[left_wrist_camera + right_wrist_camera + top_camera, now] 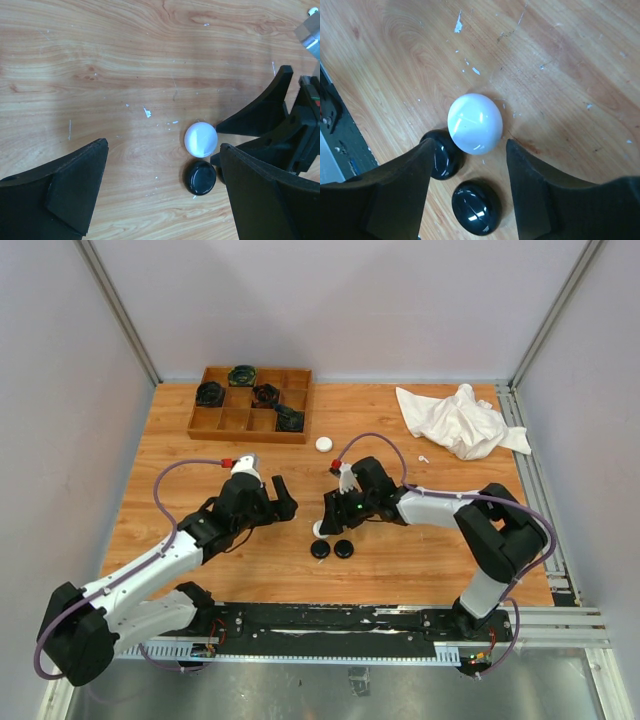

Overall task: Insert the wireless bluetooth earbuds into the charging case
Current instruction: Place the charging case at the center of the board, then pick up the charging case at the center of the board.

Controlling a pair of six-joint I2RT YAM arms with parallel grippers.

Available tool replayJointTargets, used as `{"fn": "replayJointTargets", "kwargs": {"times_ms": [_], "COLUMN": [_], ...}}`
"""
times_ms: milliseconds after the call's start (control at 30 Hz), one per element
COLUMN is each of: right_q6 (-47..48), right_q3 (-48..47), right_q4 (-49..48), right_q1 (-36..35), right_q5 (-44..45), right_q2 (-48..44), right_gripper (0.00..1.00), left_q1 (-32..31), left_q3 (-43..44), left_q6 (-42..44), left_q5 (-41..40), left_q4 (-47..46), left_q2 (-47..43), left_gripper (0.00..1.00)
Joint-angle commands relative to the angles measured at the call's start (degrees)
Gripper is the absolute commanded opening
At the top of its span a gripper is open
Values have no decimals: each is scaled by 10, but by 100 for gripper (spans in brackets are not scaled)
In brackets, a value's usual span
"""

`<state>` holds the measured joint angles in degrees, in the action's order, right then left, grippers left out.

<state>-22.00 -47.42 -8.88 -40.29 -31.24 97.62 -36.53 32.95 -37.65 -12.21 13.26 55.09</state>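
The right fingers (pixel 535 192) stand partly apart just over the worktop (pixel 560 60) and hold nothing. The white charging case (pixel 475 123) lies closed on the wood right off their tips, not between them, which reads as either a let-go or a line-up for a grasp. Two black charging cases (pixel 476 200) sit close against it on the near side, one (pixel 442 159) partly behind a finger in the wrist view, so the three pucks make a tight cluster at the front middle of the worktop. The left fingers (pixel 70 190) are spread as wide as they go and are empty. They hover just left of that cluster, facing the right arm, probably placed to steady or share a case. All three lids look shut, so by my reading no earbud can go in yet. The only earbud (pixel 423 458) I can make out is a tiny white one lying loose farther back on the worktop, near the crumpled white cloth (pixel 460 420). Another white case (pixel 323 444) rests beside the compartment tray (pixel 240 435), whose dark contents are too small to identify.
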Motion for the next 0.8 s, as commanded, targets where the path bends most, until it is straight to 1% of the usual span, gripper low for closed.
{"fn": "replayJointTargets", "kwargs": {"times_ms": [0,33,133,300,433,500,600,667,767], "right_q6": [40,48,73,113,134,143,133,117,94], "right_q3": [-4,-2,8,31,82,108,131,150,195], "right_q4": [36,42,62,91,53,32,5,-17,-74], "right_q1": [-7,-7,-5,11,13,15,16,16,15], "right_q5": [44,60,111,195,278,302,338,379,413], "right_q2": [-40,-48,-85,-164,-242,-280,-320,-344,-377], "right_gripper": [64,67,72,85,99,98,98,98,98], "left_q1": [4,4,4,4,5,5,8,11,16], "left_q3": [10,17,37,99,158,191,254,290,355], "left_q6": [-6,-5,2,35,72,91,128,163,200], "left_q5": [2,2,-2,-24,-31,-34,-25,-16,6], "left_q4": [-23,-25,-31,-36,-51,-56,-61,-71,-64], "left_q2": [15,20,46,120,193,240,301,339,402], "left_gripper": [99,99,99,99,98,98,98,97,96]}}
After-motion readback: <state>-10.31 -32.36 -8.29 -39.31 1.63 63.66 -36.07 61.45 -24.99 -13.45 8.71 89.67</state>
